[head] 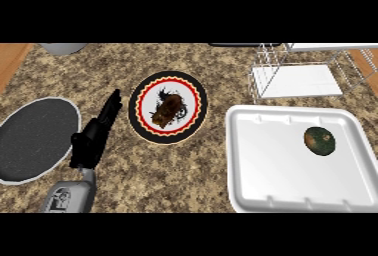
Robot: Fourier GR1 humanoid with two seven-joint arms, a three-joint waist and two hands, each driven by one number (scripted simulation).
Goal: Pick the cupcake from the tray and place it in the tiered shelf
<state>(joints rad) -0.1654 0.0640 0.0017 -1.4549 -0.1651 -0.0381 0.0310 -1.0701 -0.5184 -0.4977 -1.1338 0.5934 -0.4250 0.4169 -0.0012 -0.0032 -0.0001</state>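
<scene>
Grey boxy left forearm [69, 196] showing pale panels and darker recesses, narrowing into a slim grey wrist [88, 175], carrying a black left hand [90, 142], blocky palm, long slender fingers tapering thin.

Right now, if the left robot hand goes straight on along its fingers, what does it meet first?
Probably nothing: the left robot hand points up and slightly right, over the speckled brown stone counter, passing just left of the round black-and-red-rimmed plate. Depth is unclear, so it might graze that rim.
</scene>
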